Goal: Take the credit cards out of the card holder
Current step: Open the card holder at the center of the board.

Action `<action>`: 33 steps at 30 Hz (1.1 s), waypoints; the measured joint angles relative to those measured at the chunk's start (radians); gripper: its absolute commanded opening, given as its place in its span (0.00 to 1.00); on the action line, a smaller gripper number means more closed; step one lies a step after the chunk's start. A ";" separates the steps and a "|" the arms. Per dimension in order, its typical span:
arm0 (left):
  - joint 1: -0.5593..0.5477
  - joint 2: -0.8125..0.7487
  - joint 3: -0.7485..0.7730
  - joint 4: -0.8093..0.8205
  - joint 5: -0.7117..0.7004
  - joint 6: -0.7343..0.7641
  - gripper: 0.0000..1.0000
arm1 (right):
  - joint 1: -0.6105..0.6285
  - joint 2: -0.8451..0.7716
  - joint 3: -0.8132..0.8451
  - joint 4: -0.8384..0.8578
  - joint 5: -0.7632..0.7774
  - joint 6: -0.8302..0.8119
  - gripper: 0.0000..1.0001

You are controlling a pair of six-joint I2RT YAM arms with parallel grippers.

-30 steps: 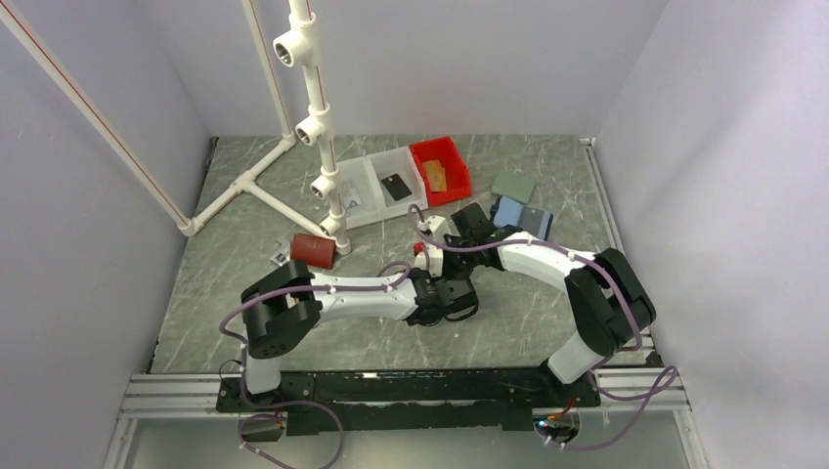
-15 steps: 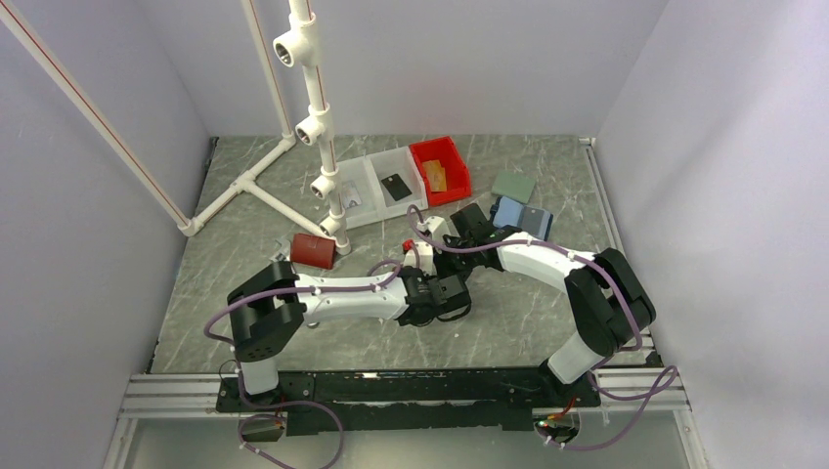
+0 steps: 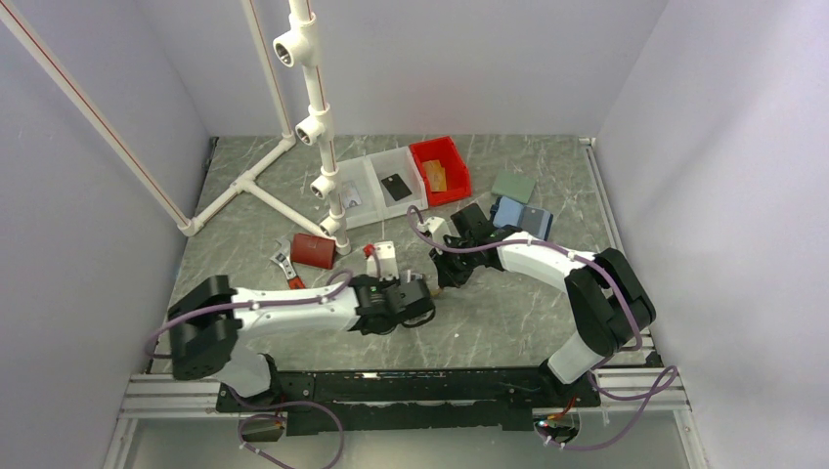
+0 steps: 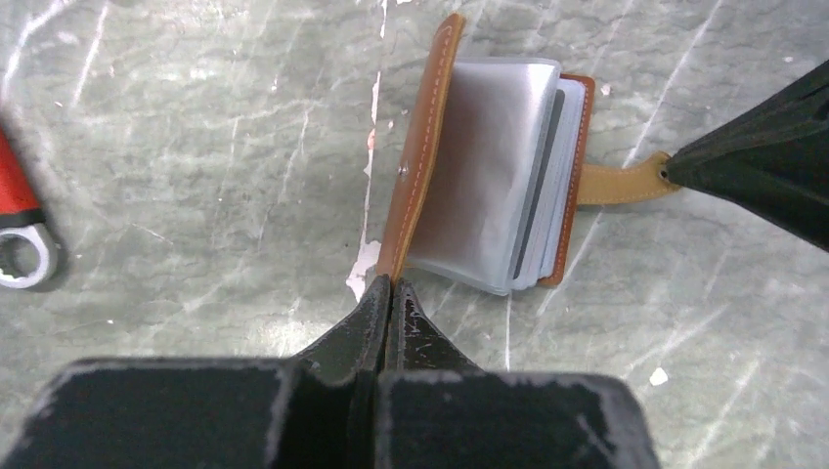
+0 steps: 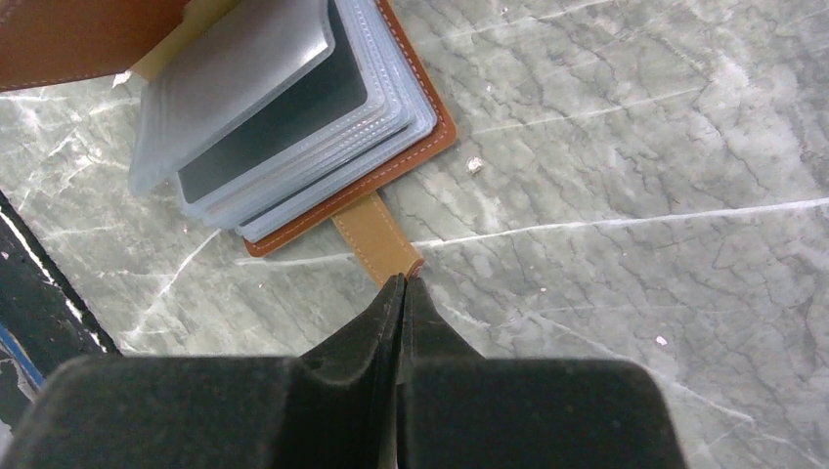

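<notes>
The brown card holder point(image 4: 422, 166) lies open on the table between both grippers. Its clear plastic sleeves point(image 4: 489, 195) fan out, and a black credit card point(image 5: 274, 127) sits inside one sleeve. The pale cards do not show clearly. My left gripper point(image 4: 391, 283) is shut on the edge of the brown cover, which stands on edge. My right gripper point(image 5: 404, 280) is shut on the end of the tan strap point(image 5: 376, 239). In the top view the left gripper point(image 3: 422, 301) and right gripper point(image 3: 445, 278) almost meet, and they hide the holder.
A red-handled wrench point(image 3: 283, 266) and a dark red box point(image 3: 313, 250) lie to the left. A clear tray point(image 3: 367, 171) holding a black card point(image 3: 396, 186), a red bin point(image 3: 440, 169), a blue case point(image 3: 521, 215) and a white pipe frame point(image 3: 323, 147) stand behind.
My left arm has swung to the left and risen a little, pulling the cover open. The right arm has stayed in place on the strap.
</notes>
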 measured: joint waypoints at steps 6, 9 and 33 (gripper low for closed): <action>0.014 -0.203 -0.206 0.151 0.053 -0.003 0.00 | -0.013 0.000 0.005 -0.010 0.001 -0.013 0.00; 0.026 -0.279 -0.295 0.198 0.084 -0.013 0.00 | -0.022 0.000 0.005 -0.022 0.000 -0.027 0.00; 0.039 -0.453 -0.447 0.285 0.279 0.092 0.54 | -0.039 0.000 0.039 -0.129 -0.106 -0.162 0.12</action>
